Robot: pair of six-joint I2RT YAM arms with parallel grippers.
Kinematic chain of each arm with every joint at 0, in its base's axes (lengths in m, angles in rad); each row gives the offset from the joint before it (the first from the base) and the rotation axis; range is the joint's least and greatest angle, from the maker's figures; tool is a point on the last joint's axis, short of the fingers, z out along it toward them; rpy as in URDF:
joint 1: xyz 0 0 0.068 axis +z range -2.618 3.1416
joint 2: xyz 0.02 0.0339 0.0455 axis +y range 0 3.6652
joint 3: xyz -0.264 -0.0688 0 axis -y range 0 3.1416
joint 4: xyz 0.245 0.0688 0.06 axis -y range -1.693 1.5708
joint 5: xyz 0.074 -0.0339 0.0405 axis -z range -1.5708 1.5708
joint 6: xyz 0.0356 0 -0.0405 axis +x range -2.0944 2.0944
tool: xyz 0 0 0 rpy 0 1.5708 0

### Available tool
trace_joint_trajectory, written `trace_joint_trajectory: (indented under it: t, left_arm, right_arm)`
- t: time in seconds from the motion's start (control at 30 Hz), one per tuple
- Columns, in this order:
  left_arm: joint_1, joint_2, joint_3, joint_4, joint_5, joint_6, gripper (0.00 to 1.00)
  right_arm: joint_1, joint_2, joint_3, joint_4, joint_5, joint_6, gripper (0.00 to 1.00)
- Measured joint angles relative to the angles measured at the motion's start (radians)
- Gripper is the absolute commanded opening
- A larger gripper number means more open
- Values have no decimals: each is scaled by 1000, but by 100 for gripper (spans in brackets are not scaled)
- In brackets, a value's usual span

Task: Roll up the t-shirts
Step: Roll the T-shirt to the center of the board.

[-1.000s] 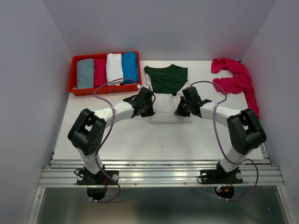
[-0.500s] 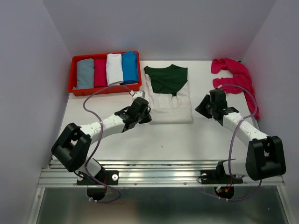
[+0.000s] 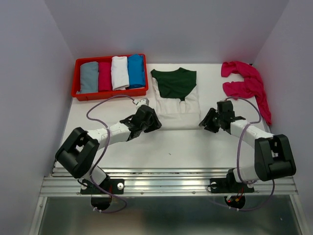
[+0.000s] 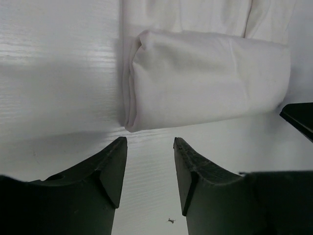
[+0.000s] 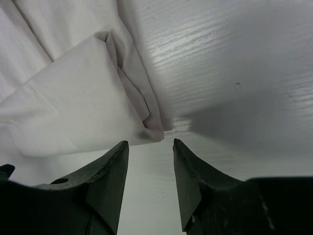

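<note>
With left pincer and right pincer apart and empty, the cream t-shirt could have been unrolled had only 1 layer been pinched.

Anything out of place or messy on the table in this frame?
Only the magenta t-shirts, lying crumpled in a heap at the far right edge of the table. The cream-and-green t-shirt lies flat, its near end neatly rolled; the red tray holds four tidy rolls.
</note>
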Motion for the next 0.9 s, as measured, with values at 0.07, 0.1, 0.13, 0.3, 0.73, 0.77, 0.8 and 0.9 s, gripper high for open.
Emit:
trace_joint_trajectory:
  t: [0.07, 0.1, 0.13, 0.3, 0.73, 0.77, 0.8, 0.9]
  left_arm:
    - [5, 18, -2, 25, 13, -6, 57]
    - [9, 26, -4, 34, 20, -7, 57]
    - [12, 32, -6, 40, 27, -10, 57]
    - [33, 82, -6, 84, 54, -12, 55]
    - [41, 191, 5, 143, 131, -21, 0]
    - [41, 193, 6, 143, 133, -21, 0]
    - [41, 193, 6, 143, 135, -21, 0]
    - [41, 193, 6, 140, 142, -19, 0]
  right_arm:
    - [0, 26, -3, 19, -22, 0, 48]
    - [0, 37, -5, 28, -29, 0, 47]
    - [0, 47, -8, 39, -34, 0, 47]
    - [0, 82, -8, 75, -46, 1, 44]
    - [0, 138, -28, 170, -73, 11, 1]
    - [0, 135, -33, 174, -77, 11, 1]
    - [0, 129, -39, 175, -79, 11, 1]
    - [0, 88, -80, 177, -86, 11, 1]
